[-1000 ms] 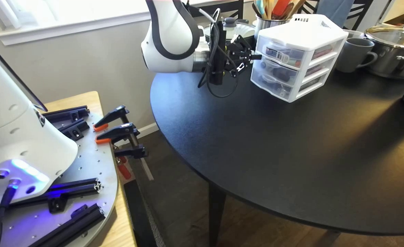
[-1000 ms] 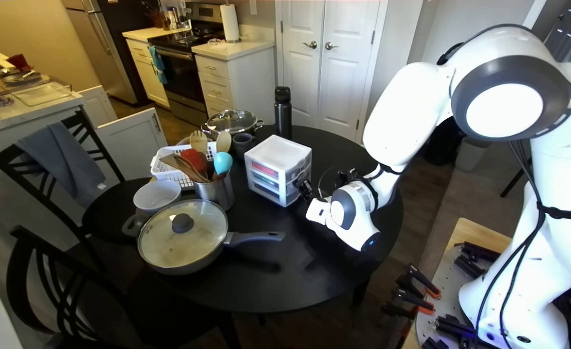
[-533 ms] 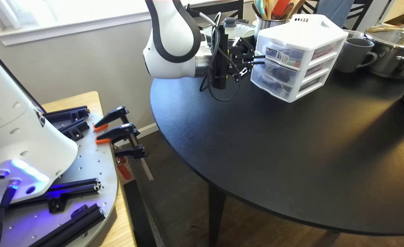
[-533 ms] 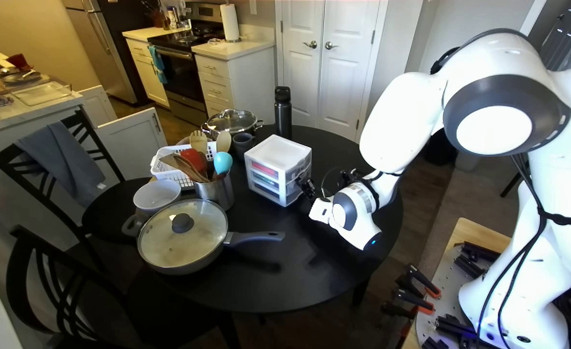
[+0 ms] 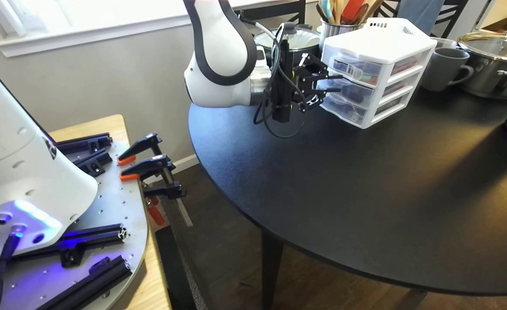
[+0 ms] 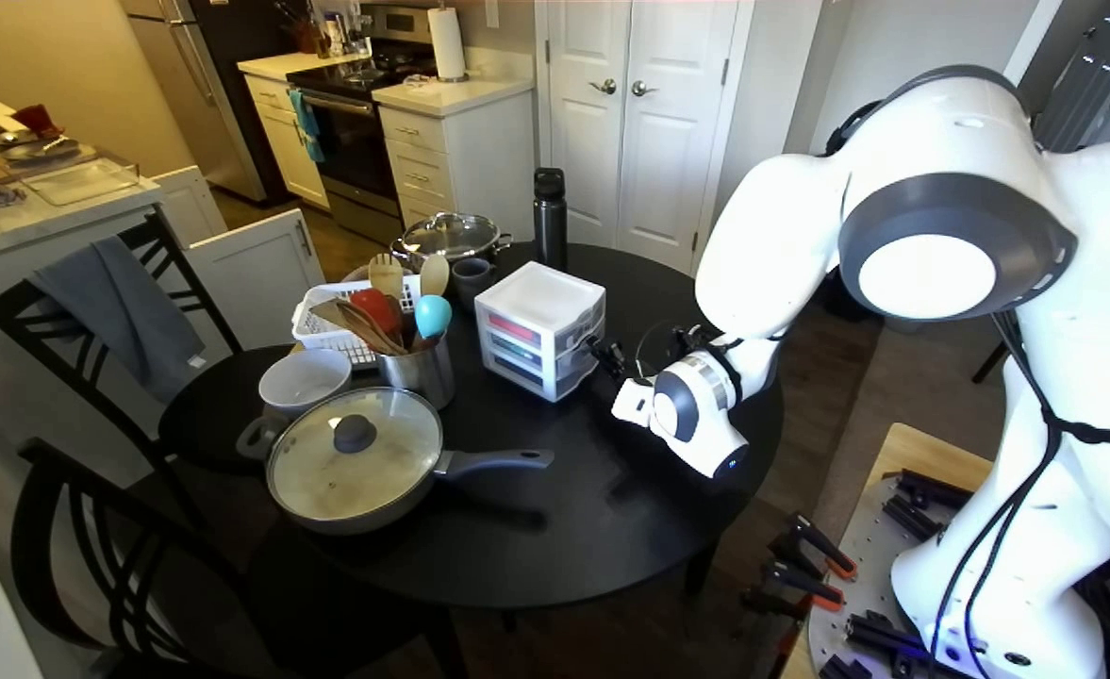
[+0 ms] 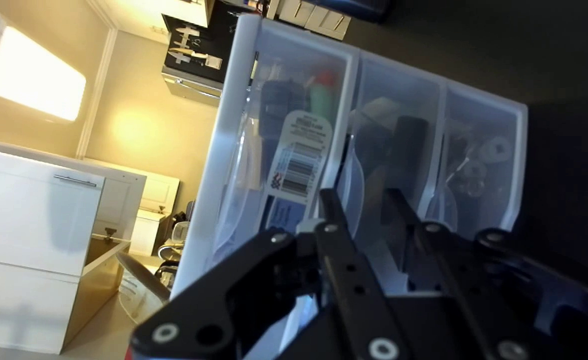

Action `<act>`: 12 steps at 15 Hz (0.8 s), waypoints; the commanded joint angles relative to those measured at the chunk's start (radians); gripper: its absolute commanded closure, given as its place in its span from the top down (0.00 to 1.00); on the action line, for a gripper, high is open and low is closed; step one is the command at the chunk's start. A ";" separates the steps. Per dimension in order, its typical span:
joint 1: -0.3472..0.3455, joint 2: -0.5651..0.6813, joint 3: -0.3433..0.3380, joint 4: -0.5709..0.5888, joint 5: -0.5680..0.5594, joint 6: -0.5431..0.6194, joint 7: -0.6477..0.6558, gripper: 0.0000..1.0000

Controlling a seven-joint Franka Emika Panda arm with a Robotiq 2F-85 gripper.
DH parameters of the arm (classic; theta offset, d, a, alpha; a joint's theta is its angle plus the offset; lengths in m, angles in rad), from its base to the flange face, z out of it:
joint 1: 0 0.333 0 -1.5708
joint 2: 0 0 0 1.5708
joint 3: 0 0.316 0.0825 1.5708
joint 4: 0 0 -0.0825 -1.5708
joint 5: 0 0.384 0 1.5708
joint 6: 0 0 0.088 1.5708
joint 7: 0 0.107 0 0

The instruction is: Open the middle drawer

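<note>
On the round black table [image 5: 322, 185], the middle drawer [image 7: 393, 145] sits closed between the top drawer [image 7: 286, 102] and bottom drawer [image 7: 478, 135] of a small white-framed unit [image 5: 374, 43]. Just before that drawer's front, the gripper [image 7: 362, 195] has its fingers parted by a modest gap; whether they touch it, I cannot tell. Around the unit stand a gray mug [image 5: 445, 69], a lidded steel pot [image 5: 494, 69] and a dark bottle [image 6: 550, 222].

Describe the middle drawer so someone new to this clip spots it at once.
On the black table stands a white three-drawer unit. Its middle drawer is second down. A long dark item shows through it, whereas the top drawer shows a barcode label and the bottom drawer pale rings.
</note>
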 commanded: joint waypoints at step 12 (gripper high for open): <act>0.083 -0.050 -0.086 -0.116 0.000 -0.049 0.067 0.06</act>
